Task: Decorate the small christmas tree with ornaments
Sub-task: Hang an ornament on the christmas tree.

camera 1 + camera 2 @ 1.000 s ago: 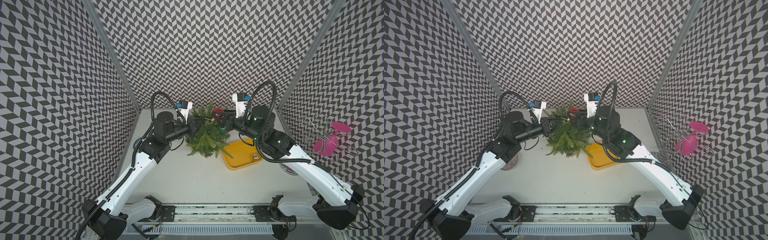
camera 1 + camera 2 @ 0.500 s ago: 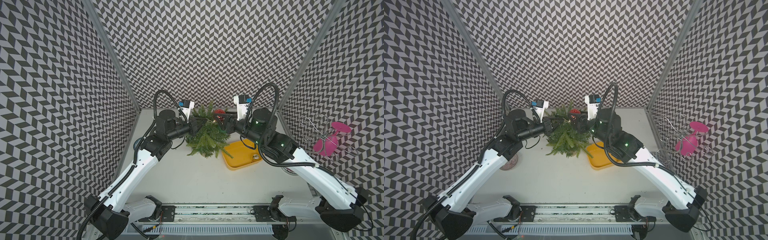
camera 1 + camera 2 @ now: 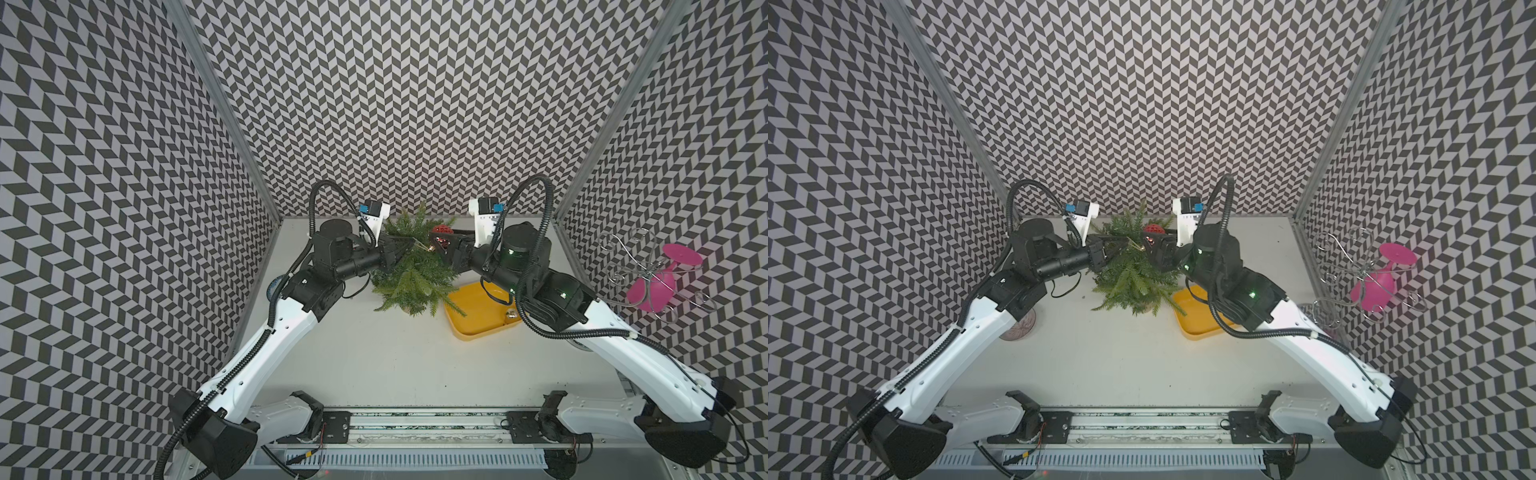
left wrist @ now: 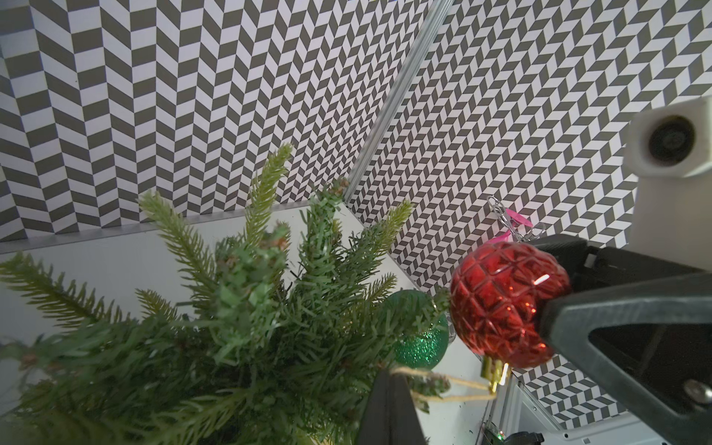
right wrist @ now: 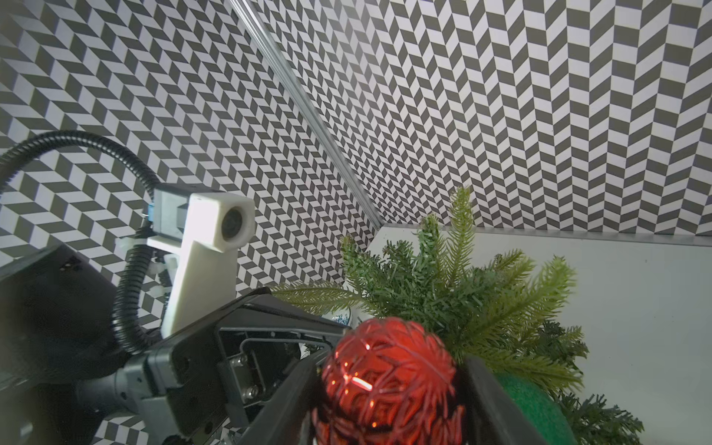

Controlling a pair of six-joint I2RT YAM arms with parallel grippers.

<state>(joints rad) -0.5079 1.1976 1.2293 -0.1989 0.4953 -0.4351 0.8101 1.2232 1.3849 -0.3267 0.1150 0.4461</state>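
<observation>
The small christmas tree stands at the back of the table, seen in both top views. My right gripper is shut on the faceted red ornament, holding it at the tree's top. From the other side, my left gripper is shut on that ornament's gold string loop, stretched out among the branch tips. A glittery green ornament hangs in the branches behind the red one. A gold ornament lies in the yellow tray.
The yellow tray lies right of the tree, partly under my right arm. A wire rack with a pink goblet stands at the right wall. A round patterned disc lies under my left arm. Patterned walls close three sides.
Both arms have shifted only slightly, the right one a little down and toward the front. The red ornament stays at the treetop and both grips are unchanged.
</observation>
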